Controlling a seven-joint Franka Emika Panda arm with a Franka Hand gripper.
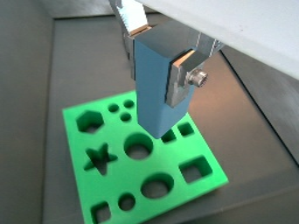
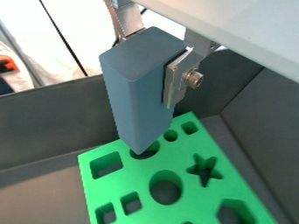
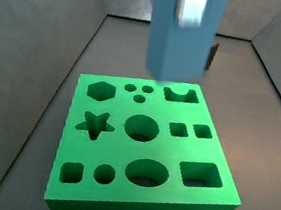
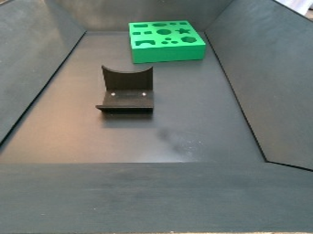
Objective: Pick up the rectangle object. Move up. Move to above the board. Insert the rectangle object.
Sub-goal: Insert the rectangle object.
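Note:
The light-blue rectangle object hangs upright, clamped between my gripper's silver fingers. It also shows in a wrist view with the gripper shut on its upper part. Its lower end is in the air above the green board, apart from it, over the holes near one edge. In a side view the block hovers above the far part of the board. In a side view the board lies at the far end of the floor; gripper and block are out of that frame.
The dark fixture stands on the floor in the middle of the bin, nearer than the board. Grey sloping walls enclose the floor on all sides.

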